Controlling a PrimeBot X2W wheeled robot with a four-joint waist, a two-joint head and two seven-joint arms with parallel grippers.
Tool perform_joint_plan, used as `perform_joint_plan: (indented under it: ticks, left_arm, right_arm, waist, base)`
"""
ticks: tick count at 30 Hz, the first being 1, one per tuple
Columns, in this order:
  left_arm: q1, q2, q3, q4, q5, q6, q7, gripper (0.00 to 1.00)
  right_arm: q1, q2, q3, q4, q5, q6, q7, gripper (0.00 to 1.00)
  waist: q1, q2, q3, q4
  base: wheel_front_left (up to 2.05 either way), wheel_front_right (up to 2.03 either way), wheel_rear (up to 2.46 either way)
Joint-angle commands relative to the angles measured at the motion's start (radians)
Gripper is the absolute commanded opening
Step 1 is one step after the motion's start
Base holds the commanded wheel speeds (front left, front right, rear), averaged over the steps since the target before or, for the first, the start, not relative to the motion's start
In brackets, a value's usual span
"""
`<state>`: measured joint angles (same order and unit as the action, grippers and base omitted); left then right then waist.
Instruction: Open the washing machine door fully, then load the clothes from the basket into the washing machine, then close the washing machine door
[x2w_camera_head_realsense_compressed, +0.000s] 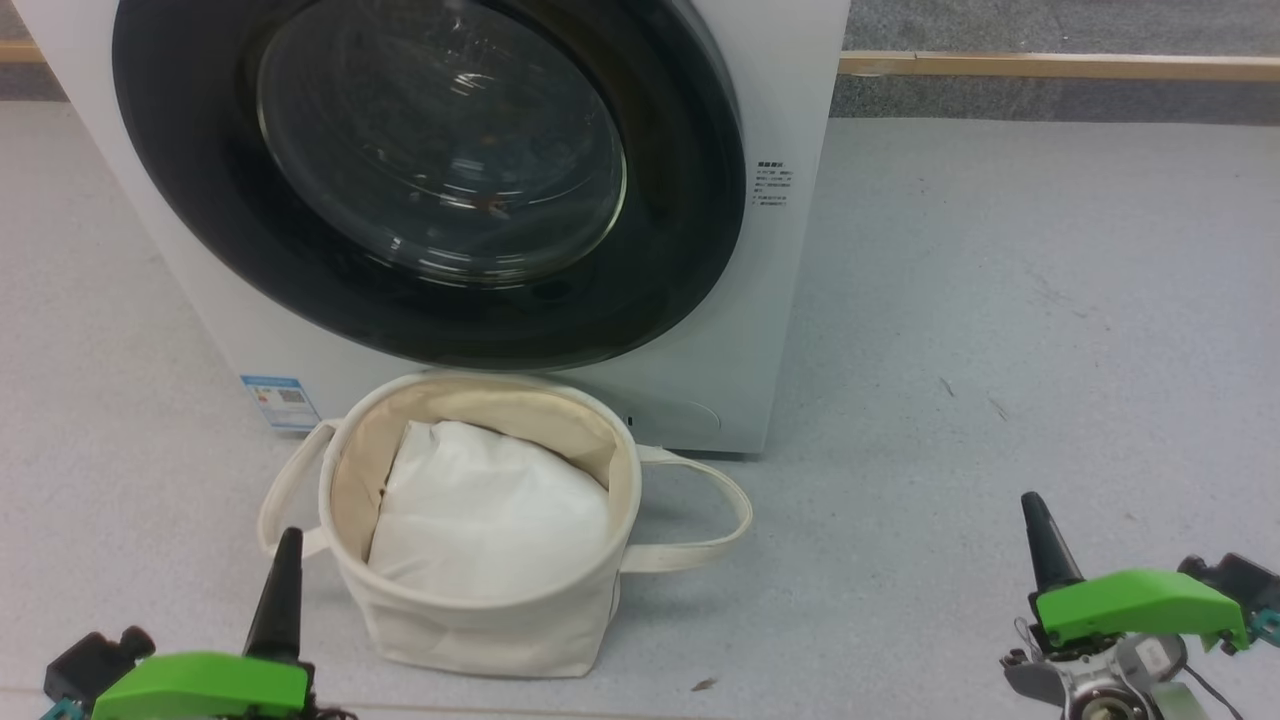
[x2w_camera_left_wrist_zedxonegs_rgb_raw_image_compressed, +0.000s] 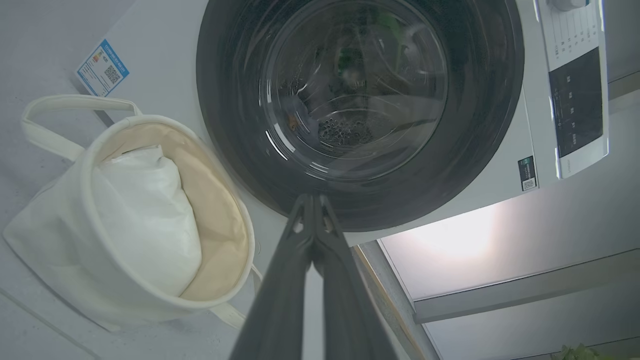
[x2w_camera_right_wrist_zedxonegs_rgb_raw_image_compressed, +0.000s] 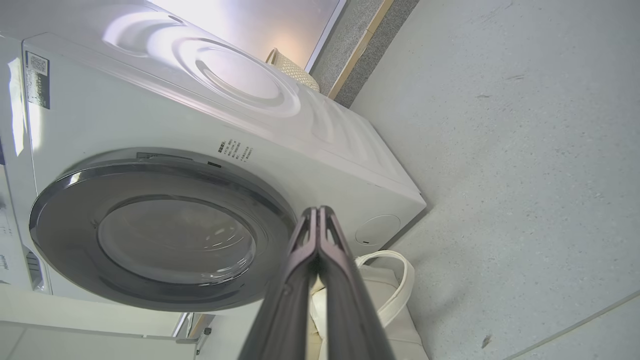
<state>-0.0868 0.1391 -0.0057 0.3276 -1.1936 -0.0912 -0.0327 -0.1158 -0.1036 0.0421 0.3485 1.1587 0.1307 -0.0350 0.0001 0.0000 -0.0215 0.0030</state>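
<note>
The white washing machine (x2w_camera_head_realsense_compressed: 790, 250) stands right ahead, and its washing machine door (x2w_camera_head_realsense_compressed: 200, 200), black-rimmed with a glass bowl, lies shut flat against the front. Just before it on the floor sits the cream basket (x2w_camera_head_realsense_compressed: 480, 625), holding plain white padding (x2w_camera_head_realsense_compressed: 490, 515). The clothes are mostly hidden; behind the glass a dim pale-blue patch with an orange speck (x2w_camera_left_wrist_zedxonegs_rgb_raw_image_compressed: 295, 117) shows. My left gripper (x2w_camera_head_realsense_compressed: 288, 542) is shut and empty, just left of the basket. My right gripper (x2w_camera_head_realsense_compressed: 1030, 505) is shut and empty, well to the basket's right. The left gripper (x2w_camera_left_wrist_zedxonegs_rgb_raw_image_compressed: 314, 200) points at the door's rim, and the right gripper (x2w_camera_right_wrist_zedxonegs_rgb_raw_image_compressed: 318, 212) points at the machine's lower corner.
Grey floor spreads to the right of the machine. A wooden strip (x2w_camera_head_realsense_compressed: 1050, 65) runs along the back. A blue label (x2w_camera_head_realsense_compressed: 280, 400) sits at the machine's lower left, and the control panel (x2w_camera_left_wrist_zedxonegs_rgb_raw_image_compressed: 575, 100) is at its top. The basket's loop handles (x2w_camera_head_realsense_compressed: 710, 520) stick out sideways.
</note>
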Motion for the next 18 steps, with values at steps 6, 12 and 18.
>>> perform_joint_plan:
  ticks: [6, 12, 18]
  left_arm:
    - [-0.03, -0.003, 0.042, -0.052, -0.061, 0.003, 0.023, 0.0]
    - [-0.029, -0.015, 0.053, -0.065, -0.111, 0.005, 0.04, 0.0]
    - [-0.027, -0.027, 0.065, -0.078, -0.16, 0.008, 0.057, 0.0]
  right_arm:
    - [-0.025, 0.005, -0.016, -0.043, 0.067, 0.0, 0.021, 0.0]
    - [-0.023, 0.01, -0.034, -0.05, 0.122, 0.0, 0.038, 0.0]
    - [-0.021, 0.015, -0.052, -0.057, 0.178, 0.0, 0.054, 0.0]
  waist:
    - [0.0, 0.0, 0.002, 0.0]
    - [0.0, 0.0, 0.005, -0.001]
    - [0.0, 0.0, 0.007, -0.001]
  base:
    - [0.0, 0.0, 0.0]
    - [0.0, 0.0, 0.0]
    - [0.0, 0.0, 0.0]
